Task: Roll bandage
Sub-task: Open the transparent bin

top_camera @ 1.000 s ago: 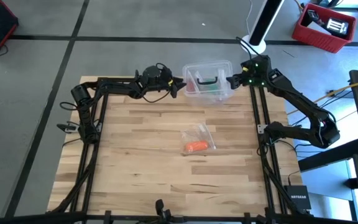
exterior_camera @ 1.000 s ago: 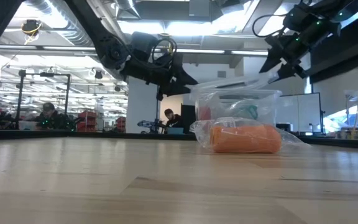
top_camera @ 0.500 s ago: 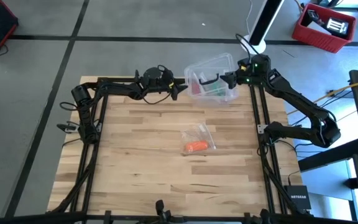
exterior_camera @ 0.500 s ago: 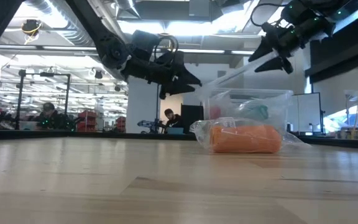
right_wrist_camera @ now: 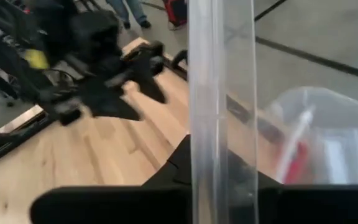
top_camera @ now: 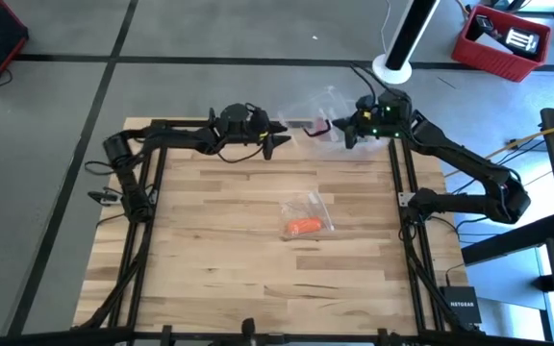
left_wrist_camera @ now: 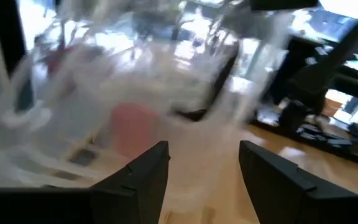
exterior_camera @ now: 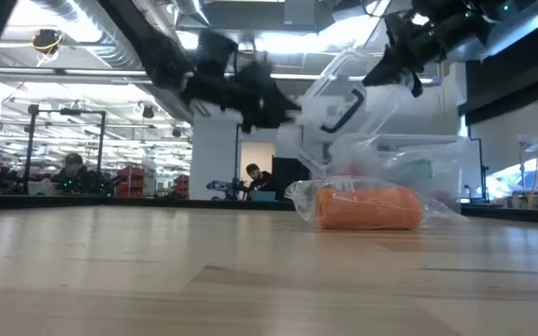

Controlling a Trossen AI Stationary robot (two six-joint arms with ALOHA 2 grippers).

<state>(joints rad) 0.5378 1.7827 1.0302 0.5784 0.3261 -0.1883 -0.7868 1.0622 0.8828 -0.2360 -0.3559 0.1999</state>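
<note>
The bandage (top_camera: 301, 228) is a small orange roll inside a clear plastic bag (top_camera: 309, 210), lying on its side on the wooden table (top_camera: 210, 259) near the middle; it also shows in the low view (exterior_camera: 367, 207). No gripper touches it. At the table's far edge stands the clear plastic box (exterior_camera: 417, 166) with its lid (exterior_camera: 344, 93) tipped up. My right gripper (top_camera: 346, 130) is shut on that lid. Just left of the box, my left gripper (top_camera: 279, 142) hovers open, its fingers (left_wrist_camera: 148, 168) facing the box. My right gripper pinches the lid's thin clear edge (right_wrist_camera: 219, 106) between its two fingers. It comes at the lid from the table's right side, above the box. The lid is raised and steeply tilted, its black latch (exterior_camera: 342, 110) showing, while the box body stays low on the table.
The box holds red and greenish items (right_wrist_camera: 294, 155). Black frame rails (top_camera: 407, 231) run along both sides of the table. A red crate (top_camera: 503, 38) and a white pole base (top_camera: 392, 67) stand on the floor beyond the far edge. Bare wood lies all around the bagged bandage.
My right gripper has shut on the lid's edge and risen, drifting toward the table's left. The lid has swung up from nearly flat to steeply tilted. The box body and the bagged bandage have stayed where they were.
</note>
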